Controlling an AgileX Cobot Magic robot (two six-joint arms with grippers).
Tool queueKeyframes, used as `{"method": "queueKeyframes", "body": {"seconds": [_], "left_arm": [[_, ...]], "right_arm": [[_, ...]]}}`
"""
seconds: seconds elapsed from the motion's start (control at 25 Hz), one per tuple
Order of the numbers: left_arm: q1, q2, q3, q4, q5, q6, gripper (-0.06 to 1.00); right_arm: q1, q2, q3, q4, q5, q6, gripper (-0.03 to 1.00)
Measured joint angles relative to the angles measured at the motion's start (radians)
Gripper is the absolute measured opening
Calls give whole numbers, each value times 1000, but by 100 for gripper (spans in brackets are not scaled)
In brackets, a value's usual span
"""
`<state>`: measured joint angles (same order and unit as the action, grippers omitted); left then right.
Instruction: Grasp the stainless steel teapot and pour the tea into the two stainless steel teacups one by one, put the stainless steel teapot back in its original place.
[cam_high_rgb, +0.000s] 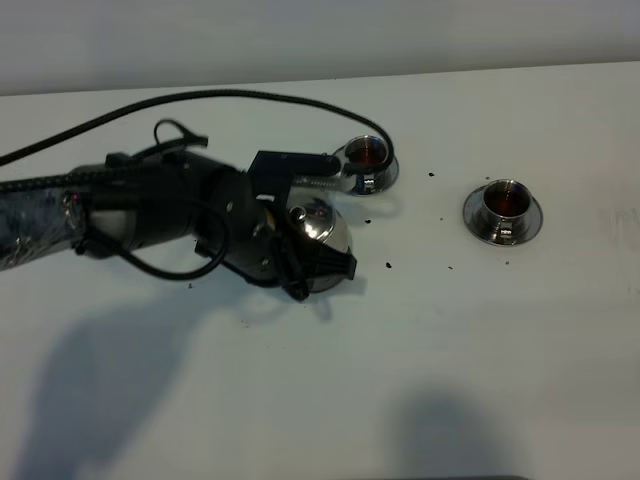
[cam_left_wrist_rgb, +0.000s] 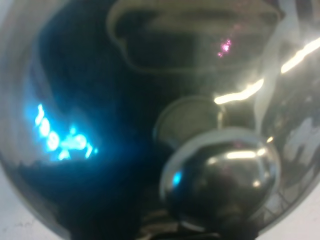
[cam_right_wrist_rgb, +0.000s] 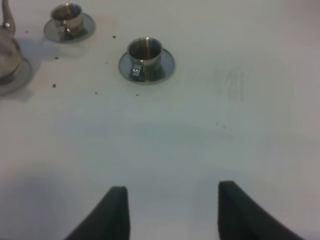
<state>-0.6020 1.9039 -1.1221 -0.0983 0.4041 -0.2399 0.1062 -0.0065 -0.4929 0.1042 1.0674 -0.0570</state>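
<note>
Evidently left gripper (cam_high_rgb: 300, 262) at teapot (cam_high_rgb: 322, 225), grip unreadable | both teacups (cam_high_rgb: 366, 153) (cam_high_rgb: 505, 198) hold tea | right gripper (cam_right_wrist_rgb: 172, 210) parked, jaws apart.

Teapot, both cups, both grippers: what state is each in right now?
stainless steel teapot: upright, lid on, under the left arm.
Near teacup: upright on its saucer, dark tea inside.
Far teacup: upright on its saucer, dark tea inside.
Left gripper: at the teapot; the arm hides whether it grips.
Right gripper: open, empty, above bare table.
</note>
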Motion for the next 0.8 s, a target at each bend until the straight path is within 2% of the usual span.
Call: {"method": "queueKeyframes", "body": {"seconds": [0.28,0.8], "left_arm": [[0,-9,41,0,-77,-27,22],[0,7,41,0,-80,-51,22]], "right_arm": [[0,0,0,0,0,1,40],[0,0,0,0,0,1,40]]}}
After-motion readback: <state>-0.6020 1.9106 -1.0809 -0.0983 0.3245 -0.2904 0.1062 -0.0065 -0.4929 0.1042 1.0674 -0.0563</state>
